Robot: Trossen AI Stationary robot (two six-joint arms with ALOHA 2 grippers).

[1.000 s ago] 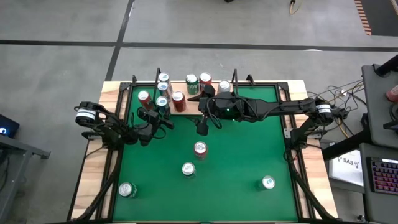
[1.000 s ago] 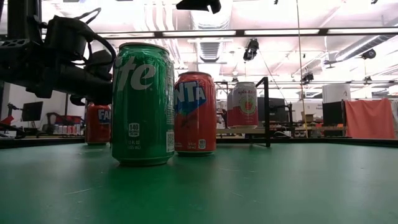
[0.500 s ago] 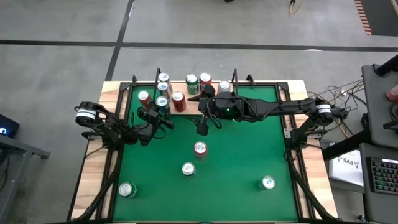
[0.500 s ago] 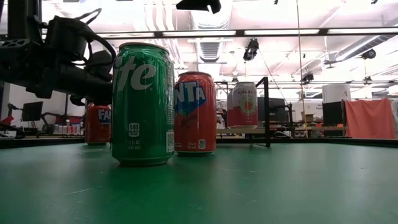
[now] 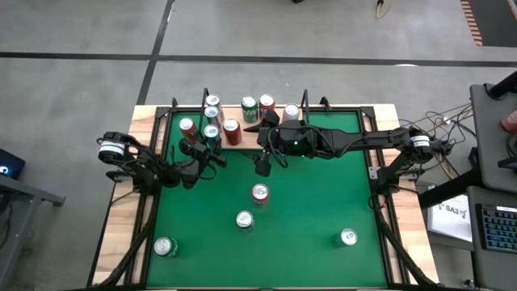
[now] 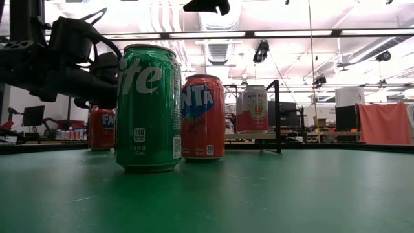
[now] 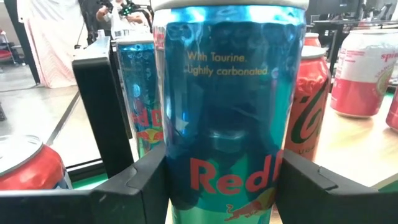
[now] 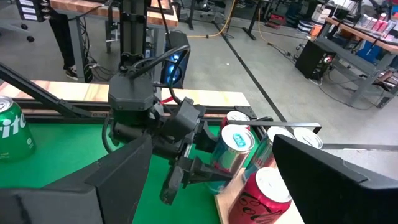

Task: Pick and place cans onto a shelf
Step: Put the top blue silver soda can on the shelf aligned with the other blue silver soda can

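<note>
The light-wood shelf point(image 5: 242, 139) lies at the table's far edge and carries several upright cans, red, green, blue and pink-white. My left gripper point(image 5: 207, 145) reaches in level from the left and is shut on a blue can point(image 7: 230, 118) at the shelf's near-left part. Whether that can's base rests on the board does not show. My right gripper point(image 5: 262, 166) hangs open, high above the table's middle, with nothing between its fingers. Two red cans point(image 5: 260, 194) and three green ones point(image 5: 245, 219) point(image 5: 166, 246) point(image 5: 348, 237) stand loose on the green table. My left gripper pinches the blue can's round side wall point(image 7: 177, 180) between its two fingers point(image 7: 134, 186), one on each side of the body. The fingers come level from the table's left. The can stands upright in the hold, its silver top point(image 8: 237, 138) up.
Close by the held can stand another blue can point(image 7: 138, 93), a red can point(image 7: 28, 165) and a red cola can point(image 7: 314, 99). Black wire uprights point(image 6: 277, 116) rise at the shelf's ends. A green can point(image 6: 149, 107) and a red one point(image 6: 202, 116) stand nearest the low camera.
</note>
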